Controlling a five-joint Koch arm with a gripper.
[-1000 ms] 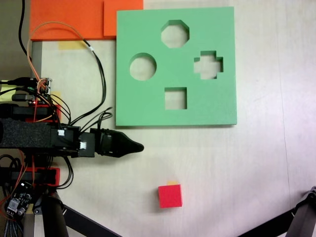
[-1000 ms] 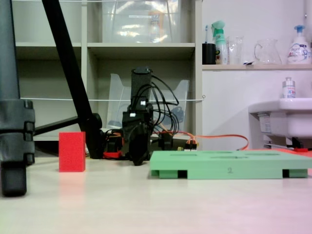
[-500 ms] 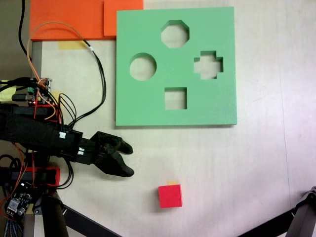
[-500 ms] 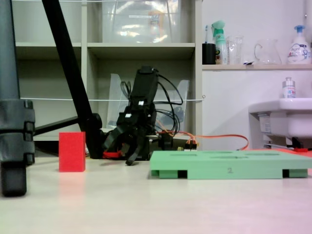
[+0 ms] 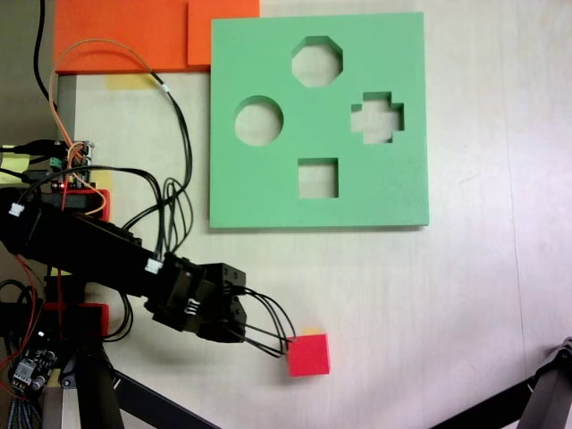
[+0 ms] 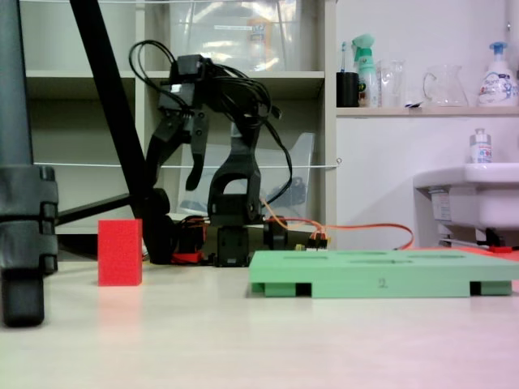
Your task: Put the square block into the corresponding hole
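Fingers (image 6: 173,178) parted, holding nothing, raised clear of the worktop (image 5: 420,304) above and beside the square block (image 5: 308,355). Block rests on worktop, well apart from the square hole (image 5: 318,179). Green board (image 6: 381,274) edge reads "2".

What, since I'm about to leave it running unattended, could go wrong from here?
The open end effector hangs high, beside the square block; a misaligned descent might knock it away. Loose cables hang well above the block but could nudge it on the way down. The square hole looks barely block-sized, so a tilted grasp may jam.
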